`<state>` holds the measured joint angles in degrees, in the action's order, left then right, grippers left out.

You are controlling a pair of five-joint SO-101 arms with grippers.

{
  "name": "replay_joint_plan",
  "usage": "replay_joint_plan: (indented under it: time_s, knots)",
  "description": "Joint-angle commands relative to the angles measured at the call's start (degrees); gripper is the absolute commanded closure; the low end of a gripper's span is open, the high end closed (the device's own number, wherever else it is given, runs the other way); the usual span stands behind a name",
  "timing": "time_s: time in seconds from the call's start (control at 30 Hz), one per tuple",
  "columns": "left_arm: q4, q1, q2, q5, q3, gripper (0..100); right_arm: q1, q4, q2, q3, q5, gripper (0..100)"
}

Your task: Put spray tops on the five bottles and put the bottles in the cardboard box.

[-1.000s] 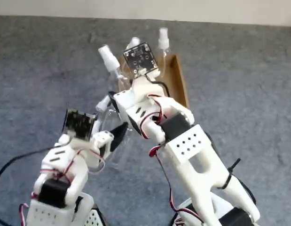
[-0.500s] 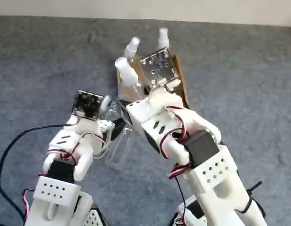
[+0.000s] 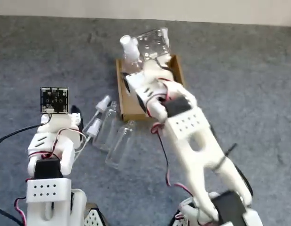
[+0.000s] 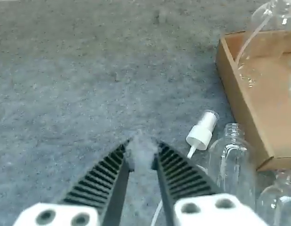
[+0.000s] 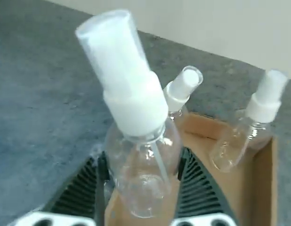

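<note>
Right gripper (image 5: 141, 162) is clamped on a capped bottle (image 5: 136, 146), tilted a bit over the far end of the cardboard box (image 5: 263, 188). Two more topped bottles are at that end: one (image 5: 232, 146) leaning inside the box, the other (image 5: 180, 89) just behind the held one. Left gripper (image 4: 143, 153) hangs over the grey worktop (image 4: 65, 70), fingers slightly apart with nothing between them. Two open bottles (image 3: 107, 129) lie beside the box, next to two loose spray tops (image 3: 102, 103).
</note>
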<state>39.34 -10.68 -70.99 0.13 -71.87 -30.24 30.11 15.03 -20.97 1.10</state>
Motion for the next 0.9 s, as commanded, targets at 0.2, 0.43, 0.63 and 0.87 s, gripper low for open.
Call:
replay_joint_plan:
  time_s: [0.2,0.43,0.63,0.87]
  knots:
    - [-1.2,-0.6,0.2,0.0,2.6,99,0.9,-12.0,-11.0,3.6,0.2,99.5]
    - [-1.2,-0.3,0.5,0.0,2.6,99,0.9,-15.6,-14.8,2.3,-1.5,99.5]
    - [-1.2,-0.2,0.6,0.0,2.6,99,0.9,-23.6,-15.2,-3.9,-2.6,99.5]
    - [-1.2,-0.2,0.6,0.0,2.6,99,0.8,-24.1,-15.3,-4.8,-2.5,99.5]
